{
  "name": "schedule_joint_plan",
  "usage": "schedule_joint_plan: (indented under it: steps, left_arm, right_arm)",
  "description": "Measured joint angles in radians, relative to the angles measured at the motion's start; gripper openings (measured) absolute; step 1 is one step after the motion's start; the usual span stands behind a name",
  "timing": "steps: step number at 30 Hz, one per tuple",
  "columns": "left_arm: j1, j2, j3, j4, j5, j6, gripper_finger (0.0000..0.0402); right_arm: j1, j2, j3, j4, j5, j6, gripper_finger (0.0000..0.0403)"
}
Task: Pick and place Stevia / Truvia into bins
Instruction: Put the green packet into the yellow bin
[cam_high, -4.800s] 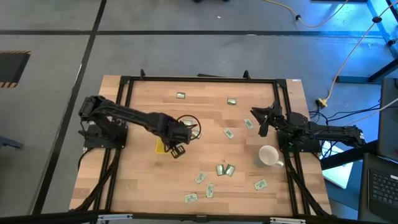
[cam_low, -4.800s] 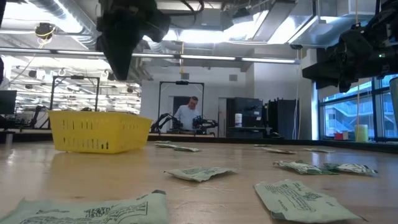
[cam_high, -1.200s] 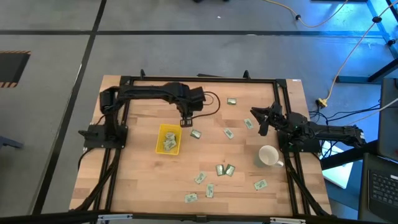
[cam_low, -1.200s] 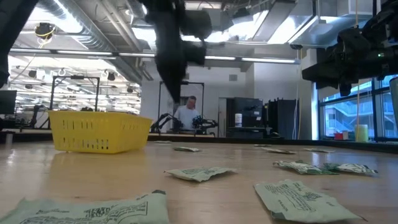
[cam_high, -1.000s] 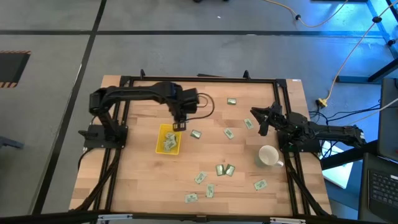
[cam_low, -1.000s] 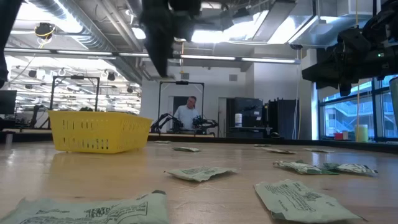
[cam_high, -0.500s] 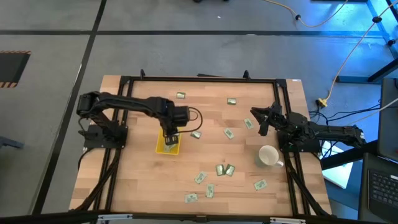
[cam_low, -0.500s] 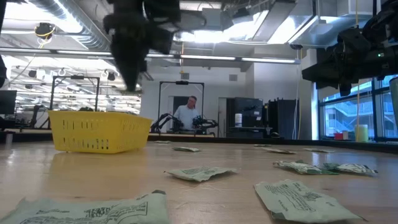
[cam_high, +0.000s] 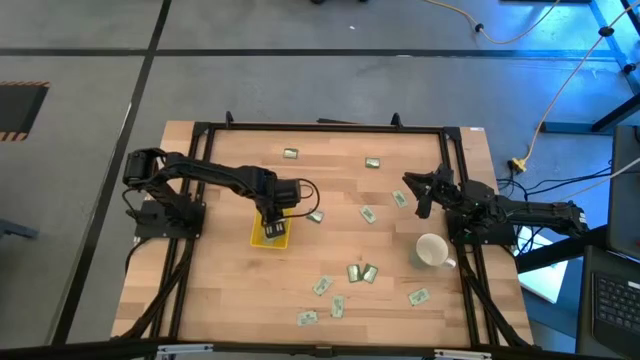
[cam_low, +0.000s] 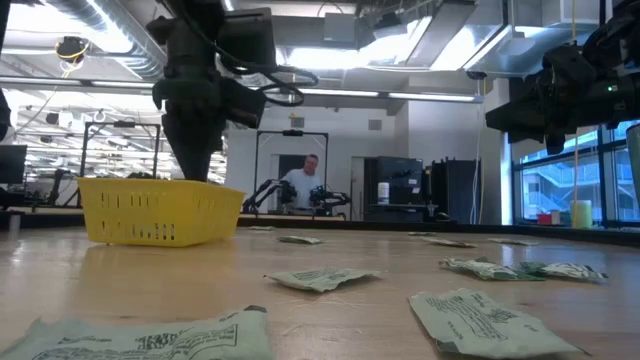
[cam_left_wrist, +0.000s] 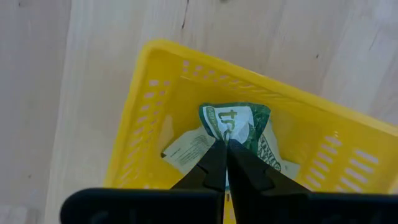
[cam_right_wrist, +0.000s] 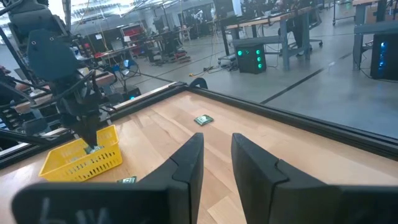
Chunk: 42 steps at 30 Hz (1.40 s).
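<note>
The left gripper (cam_high: 272, 226) hangs over the yellow tray (cam_high: 257, 234), its tip down inside the rim. In the left wrist view its fingers (cam_left_wrist: 211, 168) are pressed together, pinching a green and white sachet (cam_left_wrist: 235, 126) that hangs just above the tray floor. Other sachets (cam_left_wrist: 187, 149) lie in the tray beneath it.

More sachets are scattered over the wooden table (cam_high: 230, 290): one near the far edge (cam_high: 290, 154), one just beside the tray (cam_high: 316, 215), and a cluster toward the near edge (cam_high: 361, 272).

The right gripper (cam_high: 420, 208) waits at the right side of the table, well apart from the tray, with its fingers (cam_right_wrist: 188, 160) held apart and nothing between them. A white mug (cam_high: 432, 251) stands near it.

In the low view a person (cam_low: 303, 182) stands in the room beyond the table.
</note>
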Motion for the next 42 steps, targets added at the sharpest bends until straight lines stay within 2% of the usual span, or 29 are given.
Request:
schedule_joint_plan:
  steps: [4,9,13,17,22,29,42]
  left_arm:
    - [0.0,0.0,0.0,-0.001,-0.003,0.0,0.001]
    - [0.0,-0.001,0.005,-0.019,0.004,0.003,0.0049]
    - [0.001,-0.016,0.052,-0.07,0.009,0.027,0.0082]
    - [0.001,-0.026,0.117,-0.093,0.007,0.066,0.0098]
    - [0.002,-0.028,0.203,-0.089,-0.037,0.115,0.0093]
    - [0.019,0.009,0.277,-0.07,-0.036,0.163,0.0078]
    - [0.058,0.232,0.343,0.005,-0.036,0.226,0.0075]
  right_arm:
    - [0.0,0.0,0.0,0.0,0.0,0.0,0.0087]
    - [0.0,0.0,0.0,0.0,0.0,0.0,0.0087]
    - [0.0,0.0,0.0,0.0,0.0,0.0,0.0087]
    - [0.0,0.0,0.0,0.0,0.0,0.0,0.0087]
    - [0.0,0.0,0.0,0.0,0.0,0.001,0.0087]
    - [0.0,0.0,0.0,0.0,0.0,0.003,0.0087]
    - [0.0,0.002,0.0,0.0,0.0,0.007,0.0087]
